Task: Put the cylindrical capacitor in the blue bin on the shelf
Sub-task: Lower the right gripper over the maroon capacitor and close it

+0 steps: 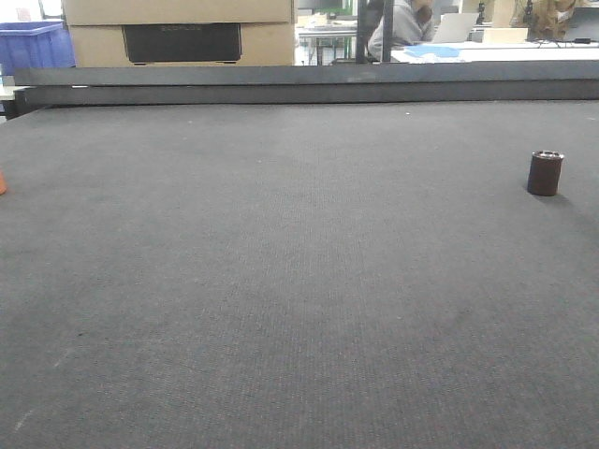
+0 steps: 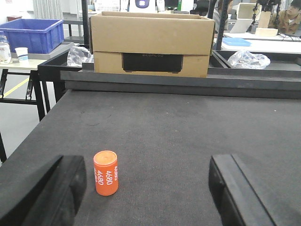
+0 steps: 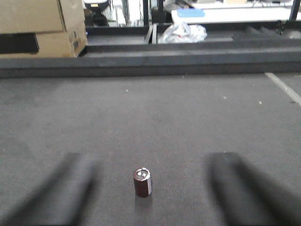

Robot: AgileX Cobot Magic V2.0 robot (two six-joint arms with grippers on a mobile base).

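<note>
The cylindrical capacitor, a stubby dark maroon cylinder with a pale rim, stands upright on the dark grey mat at the far right. In the right wrist view the capacitor sits between the blurred fingers of my right gripper, which is open and clear of it on both sides. My left gripper is open too, low over the mat. An orange-red cylinder with white numbers stands just inside its left finger, not touching. The shelf is out of view; the blue bin is at the back left.
A raised black rail closes the far edge of the mat. Behind it sit a cardboard box and crumpled plastic bags. A blue crate rests on a side table at left. The orange-red cylinder shows at the front view's left edge.
</note>
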